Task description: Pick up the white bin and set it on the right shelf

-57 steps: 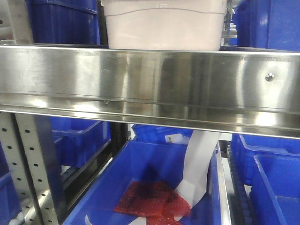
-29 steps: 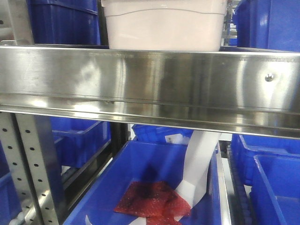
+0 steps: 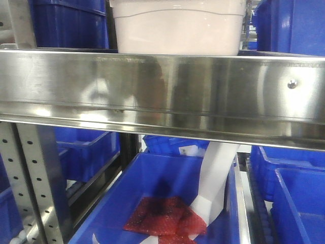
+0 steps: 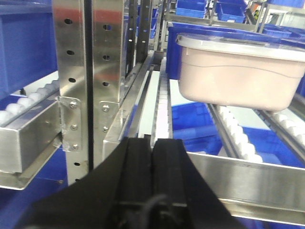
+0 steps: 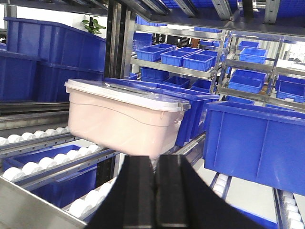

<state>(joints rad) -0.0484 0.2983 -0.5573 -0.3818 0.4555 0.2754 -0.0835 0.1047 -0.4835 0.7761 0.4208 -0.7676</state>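
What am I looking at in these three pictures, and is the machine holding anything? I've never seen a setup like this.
This is a two-armed robot on a wheeled base, parked at warehouse shelving. One picture comes from a camera looking forward from the body: it faces the shiny steel front rail of the right shelf, with the white bin sitting above it and a blue bin with red bubble wrap below. The other two come from cameras on the wrists. The black shape at the bottom of each is that arm's tool: the left tool and the right tool. Both are shut, fingers together, with nothing between them. Both wrist views show the lidded white bin resting on white rollers, with other blue bins alongside. Nothing is held.
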